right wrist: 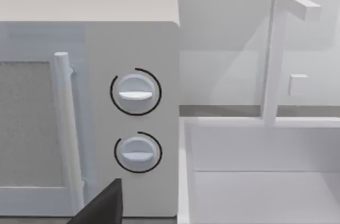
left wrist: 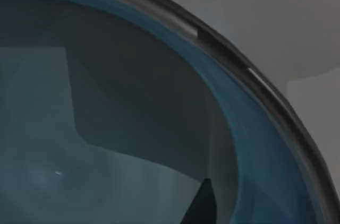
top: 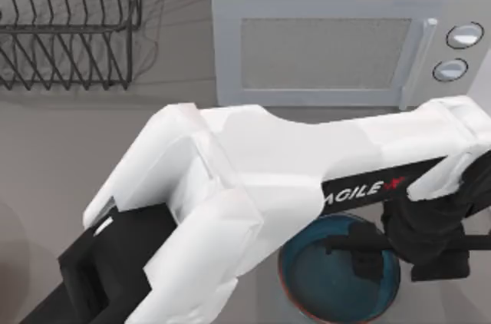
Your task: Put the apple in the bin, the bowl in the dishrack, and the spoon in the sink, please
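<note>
The left gripper (top: 368,251) hangs at the bowl's right rim, one dark finger over the blue-teal hollow and the other outside the rim, at the near right of the table. In the left wrist view the bowl's inside (left wrist: 106,128) lies right beneath the camera, its dark rim (left wrist: 228,49) curving past, with one fingertip (left wrist: 202,205) close to the inner wall. The white left arm (top: 253,178) stretches back from the gripper across the table toward the near left. Beyond the gripper stands the microwave (top: 337,32). Farther off to its left is the dishrack (top: 69,24). The right wrist view faces the microwave's two dials (right wrist: 135,92), with the sink (right wrist: 260,176) and faucet (right wrist: 276,54) beside it.
</note>
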